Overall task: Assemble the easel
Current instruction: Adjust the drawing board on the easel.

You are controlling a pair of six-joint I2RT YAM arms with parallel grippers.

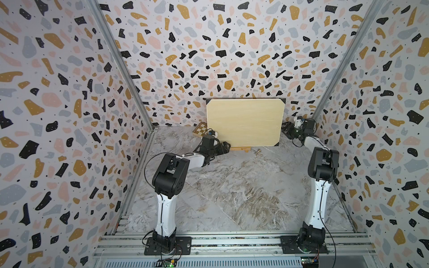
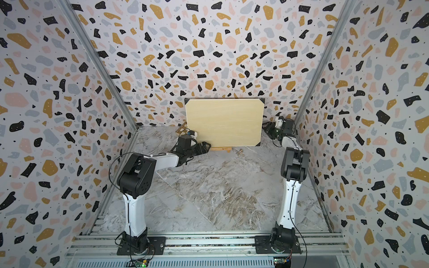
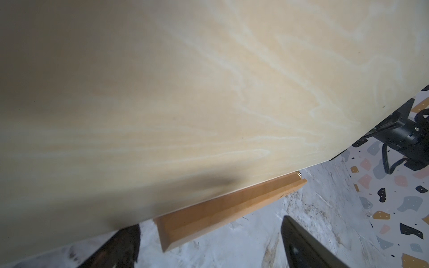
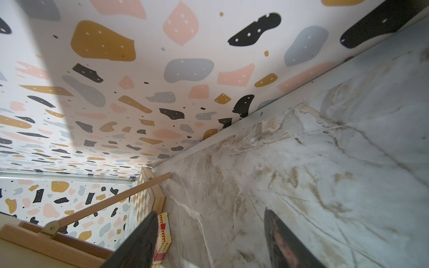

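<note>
The easel is mostly hidden behind a large pale board (image 1: pixel 246 123) (image 2: pixel 224 123) that rests on it. Its honey-brown ledge bar (image 1: pixel 240 149) (image 2: pixel 220 149) (image 3: pixel 232 206) shows under the board's lower edge. In the right wrist view the rear leg (image 4: pixel 111 199) slants from a brass hinge (image 4: pixel 52 226) down to the table. My left gripper (image 1: pixel 226 147) (image 2: pixel 206 146) (image 3: pixel 213 250) is open at the board's lower left corner, beside the ledge's left end. My right gripper (image 1: pixel 286 130) (image 2: pixel 267 128) (image 4: pixel 212 246) is open by the board's right edge, holding nothing.
A checkered chessboard (image 1: pixel 200 131) (image 2: pixel 182 128) (image 4: pixel 145 199) lies behind the board at the back left, with a small red and yellow piece (image 4: pixel 163 234) beside it. A small brass fitting (image 1: pixel 257 151) (image 2: pixel 239 152) lies on the marble table right of the ledge. Patterned walls close three sides.
</note>
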